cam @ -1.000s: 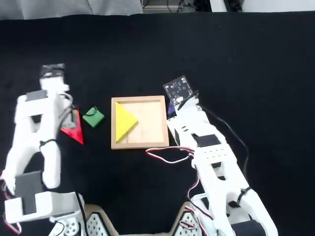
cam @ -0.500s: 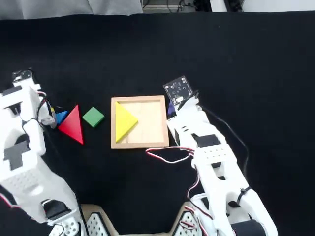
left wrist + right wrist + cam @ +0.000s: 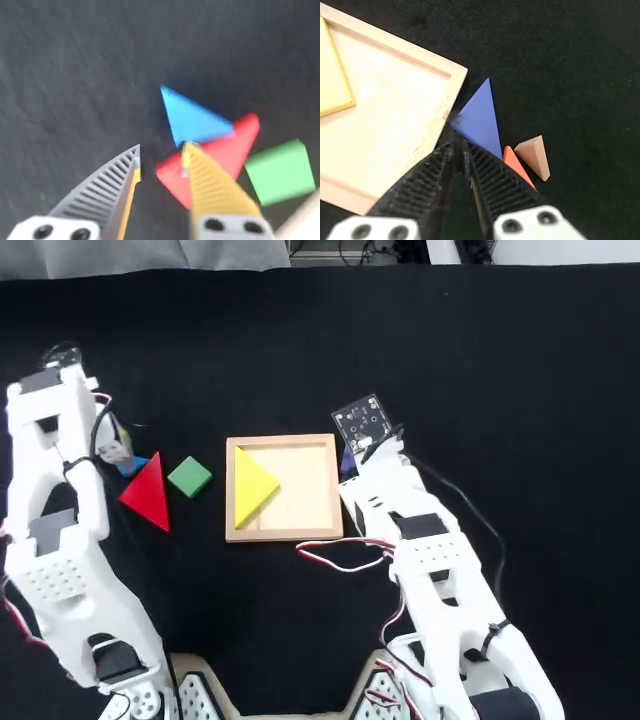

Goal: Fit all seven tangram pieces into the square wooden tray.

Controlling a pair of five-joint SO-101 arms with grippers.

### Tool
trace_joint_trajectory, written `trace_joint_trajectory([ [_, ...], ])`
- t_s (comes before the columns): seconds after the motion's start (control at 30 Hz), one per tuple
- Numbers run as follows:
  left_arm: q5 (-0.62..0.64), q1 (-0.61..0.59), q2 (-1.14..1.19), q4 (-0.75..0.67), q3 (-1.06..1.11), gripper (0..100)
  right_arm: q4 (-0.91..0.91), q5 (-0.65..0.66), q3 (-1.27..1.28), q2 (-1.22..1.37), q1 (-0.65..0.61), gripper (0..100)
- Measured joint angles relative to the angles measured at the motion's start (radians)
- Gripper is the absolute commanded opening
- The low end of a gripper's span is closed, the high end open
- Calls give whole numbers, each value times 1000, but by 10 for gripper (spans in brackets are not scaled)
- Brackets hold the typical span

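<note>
I see the square wooden tray (image 3: 282, 534) in the middle of the tabletop (image 3: 500, 360), with one yellow triangle (image 3: 250, 485) lying flat in its left half. On the tray's left sit a green square (image 3: 189, 478), a red triangle (image 3: 148, 492) and a light blue triangle (image 3: 192, 117); the last two touch. My left end effector (image 3: 161, 148) is released, one finger over the red triangle's edge. Just off the tray's right rim lie a dark blue triangle (image 3: 480, 120), an orange piece (image 3: 517, 165) and a tan triangle (image 3: 535, 156). My right end effector (image 3: 457, 145) is clenched, its tips at the dark blue triangle's corner.

Prob. robotics lab bench: black-clothed table (image 3: 520, 360), loose cables (image 3: 365, 252) at back, exposed servo wires (image 3: 340, 562).
</note>
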Motion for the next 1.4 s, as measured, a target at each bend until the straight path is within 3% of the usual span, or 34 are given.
trace_joint_trajectory([
  [0.1, 15, 40, -49, 100, -9, 270, 0, 0, 0, 0, 0, 11],
  [0.3, 54, 114, -221, 109, 146, 270, 0, 0, 0, 0, 0, 11],
  [0.63, 12, 124, -721, -325, 821, 276, 0, 0, 0, 0, 0, 11],
  [0.83, 12, 69, -692, -310, 789, 336, 0, 0, 0, 0, 0, 11],
  [1.17, 14, 54, -307, -201, 526, 382, 0, 0, 17, 0, 0, 11],
  [1.4, -149, -8, -235, -203, 408, 378, 0, 0, 17, 0, 0, 11],
])
